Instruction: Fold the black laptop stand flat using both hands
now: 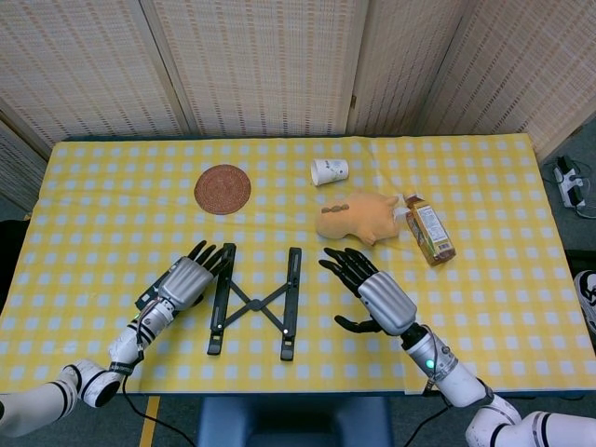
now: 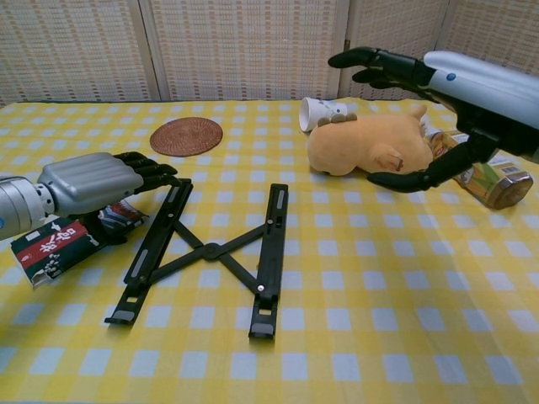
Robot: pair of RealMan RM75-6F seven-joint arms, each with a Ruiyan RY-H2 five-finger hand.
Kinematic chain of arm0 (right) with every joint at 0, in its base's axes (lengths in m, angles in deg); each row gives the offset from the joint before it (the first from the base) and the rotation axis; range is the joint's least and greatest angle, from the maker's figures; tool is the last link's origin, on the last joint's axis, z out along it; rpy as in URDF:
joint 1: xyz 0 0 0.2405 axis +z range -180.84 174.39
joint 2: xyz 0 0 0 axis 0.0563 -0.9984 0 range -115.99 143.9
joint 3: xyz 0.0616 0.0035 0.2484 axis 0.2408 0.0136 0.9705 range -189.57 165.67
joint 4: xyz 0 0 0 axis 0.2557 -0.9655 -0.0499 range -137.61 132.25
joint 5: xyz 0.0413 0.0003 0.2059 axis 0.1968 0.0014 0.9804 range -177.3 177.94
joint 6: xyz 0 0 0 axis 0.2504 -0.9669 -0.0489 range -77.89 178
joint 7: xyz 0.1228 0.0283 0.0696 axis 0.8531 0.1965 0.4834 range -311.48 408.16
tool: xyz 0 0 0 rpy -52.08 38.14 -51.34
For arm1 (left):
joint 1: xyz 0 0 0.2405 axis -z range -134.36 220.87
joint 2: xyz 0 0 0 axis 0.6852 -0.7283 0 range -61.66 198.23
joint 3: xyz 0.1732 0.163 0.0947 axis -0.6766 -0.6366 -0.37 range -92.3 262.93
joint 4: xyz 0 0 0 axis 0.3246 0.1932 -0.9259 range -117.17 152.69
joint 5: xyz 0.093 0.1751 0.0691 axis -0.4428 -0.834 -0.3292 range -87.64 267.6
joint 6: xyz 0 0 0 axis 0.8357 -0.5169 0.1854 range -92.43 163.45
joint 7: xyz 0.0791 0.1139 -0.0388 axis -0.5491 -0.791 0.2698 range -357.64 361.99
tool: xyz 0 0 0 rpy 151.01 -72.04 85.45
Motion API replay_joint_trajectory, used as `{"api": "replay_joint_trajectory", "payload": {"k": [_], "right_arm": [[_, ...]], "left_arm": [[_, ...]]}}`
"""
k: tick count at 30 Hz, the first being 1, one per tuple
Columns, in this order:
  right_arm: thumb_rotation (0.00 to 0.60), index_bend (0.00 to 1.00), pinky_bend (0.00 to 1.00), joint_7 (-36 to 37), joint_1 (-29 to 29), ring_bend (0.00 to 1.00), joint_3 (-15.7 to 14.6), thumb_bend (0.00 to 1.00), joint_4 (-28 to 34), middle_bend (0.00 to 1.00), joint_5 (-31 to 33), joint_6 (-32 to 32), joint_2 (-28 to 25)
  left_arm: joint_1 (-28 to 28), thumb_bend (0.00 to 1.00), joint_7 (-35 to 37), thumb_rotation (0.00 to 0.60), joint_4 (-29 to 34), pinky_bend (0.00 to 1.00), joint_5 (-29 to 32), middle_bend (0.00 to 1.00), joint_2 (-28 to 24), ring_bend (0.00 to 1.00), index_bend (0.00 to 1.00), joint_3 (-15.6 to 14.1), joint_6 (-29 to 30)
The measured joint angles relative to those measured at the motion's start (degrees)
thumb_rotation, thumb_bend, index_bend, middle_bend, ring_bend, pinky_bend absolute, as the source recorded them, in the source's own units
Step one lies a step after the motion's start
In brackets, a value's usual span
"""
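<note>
The black laptop stand lies spread open on the yellow checked cloth, two rails joined by crossed struts. My left hand sits low just left of the left rail, fingers apart and reaching its far end; actual contact is unclear. My right hand hovers open to the right of the right rail, well apart from it, holding nothing.
A dark snack packet lies under my left hand. Behind the stand are a round woven coaster, a tipped paper cup, a tan plush toy and a lying bottle.
</note>
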Motion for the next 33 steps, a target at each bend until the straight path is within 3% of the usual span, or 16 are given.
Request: {"api": "replay_joint_trajectory", "payload": {"k": [21, 33], "right_arm": [[0.6, 0.0, 0.0, 0.5, -0.4, 0.0, -0.8, 0.31, -2.4, 0.0, 0.3, 1.4, 0.0], [0.6, 0.0, 0.0, -9.6, 1.0, 0.0, -2.9, 0.31, -7.5, 0.0, -4.1, 3.9, 0.9]], "left_arm": [[4.5, 0.27, 5.0, 0.6, -5.8, 0.0, 1.1, 0.02, 6.8, 0.0, 0.05, 1.4, -0.1], [7.5, 0.25, 7.3, 0.6, -10.2, 0.0, 2.0, 0.02, 8.6, 0.0, 0.05, 2.4, -2.0]]}}
